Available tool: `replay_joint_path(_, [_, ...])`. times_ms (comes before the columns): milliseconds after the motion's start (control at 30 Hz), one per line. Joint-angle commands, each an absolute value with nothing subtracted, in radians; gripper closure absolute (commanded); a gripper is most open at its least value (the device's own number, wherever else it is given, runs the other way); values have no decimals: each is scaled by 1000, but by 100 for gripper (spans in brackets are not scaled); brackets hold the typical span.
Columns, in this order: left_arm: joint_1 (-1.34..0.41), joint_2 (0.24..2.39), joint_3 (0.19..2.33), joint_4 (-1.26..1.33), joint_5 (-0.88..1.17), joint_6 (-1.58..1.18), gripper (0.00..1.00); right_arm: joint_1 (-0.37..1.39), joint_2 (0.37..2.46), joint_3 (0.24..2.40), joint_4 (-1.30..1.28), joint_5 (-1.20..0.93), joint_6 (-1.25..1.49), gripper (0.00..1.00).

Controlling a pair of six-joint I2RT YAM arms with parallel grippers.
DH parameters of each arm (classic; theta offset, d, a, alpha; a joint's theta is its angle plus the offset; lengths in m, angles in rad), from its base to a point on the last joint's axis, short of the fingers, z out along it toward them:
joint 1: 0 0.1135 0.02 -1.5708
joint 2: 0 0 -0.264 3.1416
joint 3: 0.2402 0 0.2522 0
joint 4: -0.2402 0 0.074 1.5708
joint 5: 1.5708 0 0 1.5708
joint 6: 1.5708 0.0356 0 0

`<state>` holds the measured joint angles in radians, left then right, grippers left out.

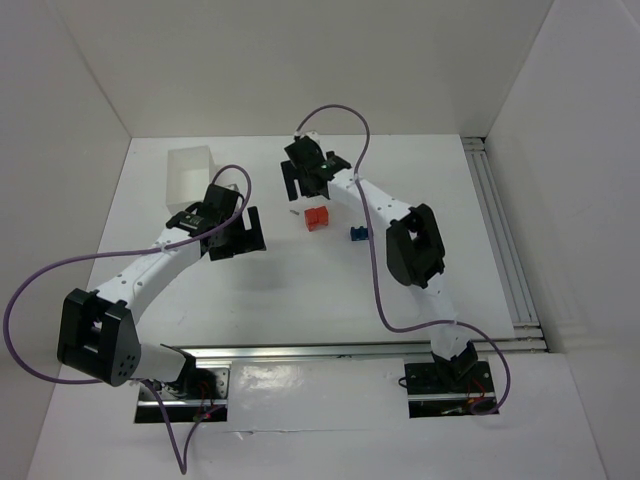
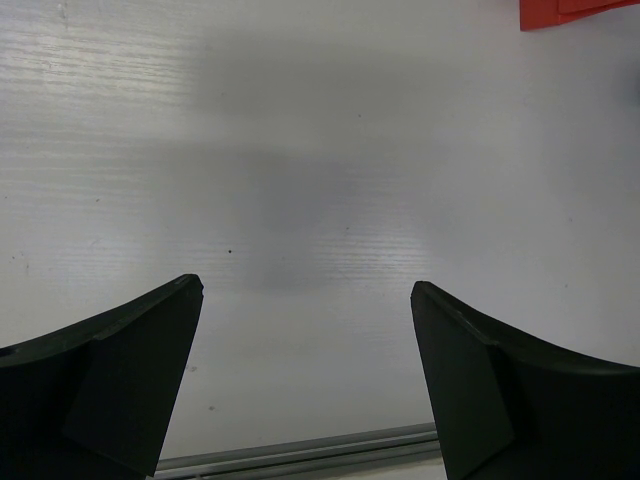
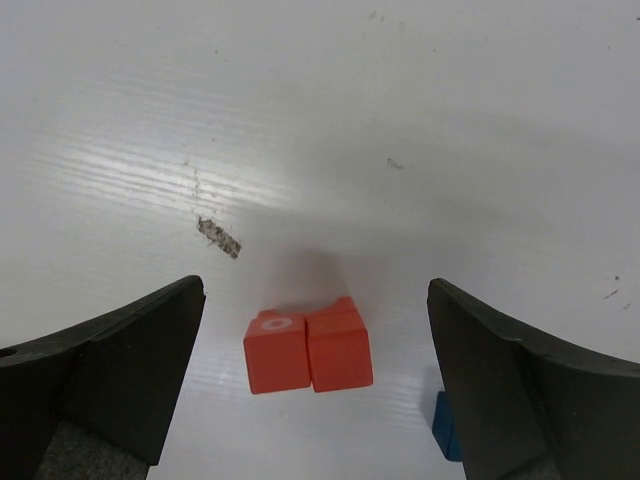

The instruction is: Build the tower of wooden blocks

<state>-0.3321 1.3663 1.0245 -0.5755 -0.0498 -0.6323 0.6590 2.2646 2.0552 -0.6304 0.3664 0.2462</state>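
- While the right gripper (image 3: 315, 288) hangs with its jaws spread wide and nothing between them, the red-orange blocks (image 3: 308, 350) lie on the surface (image 3: 400, 120) nearer the wrist than the fingertips. A straight drop from here would probably close on bare surface or clip only the pair's far edge.
- Because the two red-orange blocks touch side by side, a closing grip could catch both at once. It could also pinch one and flick its neighbour away.
- The blue block (image 3: 445, 425) sits just beside one finger of the right gripper and is half hidden by it. A lowering finger might land on it or shove it toward the arm.
- Nothing looks stacked so far, so any scattering would mean re-finding tiny pieces before the tower can begin.
- The left gripper (image 2: 305, 290), also spread and empty, hovers over bare surface, with a red corner at the top right edge of its view. If both arms reach for the pair together, they could collide.
- The white box (image 1: 190, 175) stands well apart near the left arm, so it seems little threat.
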Motion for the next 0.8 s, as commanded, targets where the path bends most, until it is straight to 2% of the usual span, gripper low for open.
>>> replay_joint_path(0, [-336, 1361, 1023, -566, -60, -635, 1, 669, 2327, 2129, -657, 417, 268, 0])
replay_joint_path(300, [-336, 1370, 1023, -566, -60, -635, 1, 669, 2372, 2180, -707, 417, 268, 0])
replay_joint_path(767, [-336, 1370, 1023, -566, -60, -635, 1, 669, 2353, 2091, -689, 408, 278, 1])
